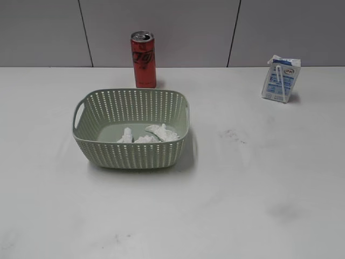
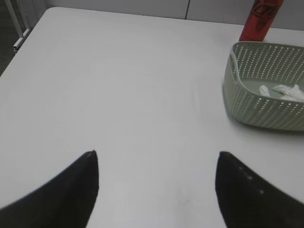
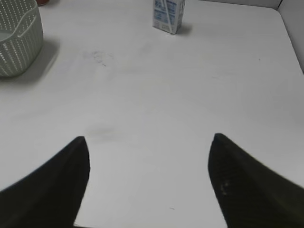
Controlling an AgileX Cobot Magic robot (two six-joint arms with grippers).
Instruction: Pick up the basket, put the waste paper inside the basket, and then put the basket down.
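The sage-green basket [image 1: 132,148] stands on the white table, left of centre. It also shows in the left wrist view [image 2: 247,102] and in the right wrist view [image 3: 19,47]. Three white wads of waste paper [image 1: 148,135] lie inside it, and they also show in the left wrist view [image 2: 282,91]. My left gripper [image 2: 156,154] is open and empty over bare table, well to the left of the basket. My right gripper [image 3: 149,137] is open and empty over bare table, to the right of the basket. Neither arm shows in the exterior view.
A red drink can [image 1: 143,59] stands upright just behind the basket. A blue-and-white milk carton [image 1: 281,79] stands at the back right, also in the right wrist view [image 3: 168,15]. The table's left edge [image 2: 19,47] and right edge [image 3: 289,42] show in the wrist views.
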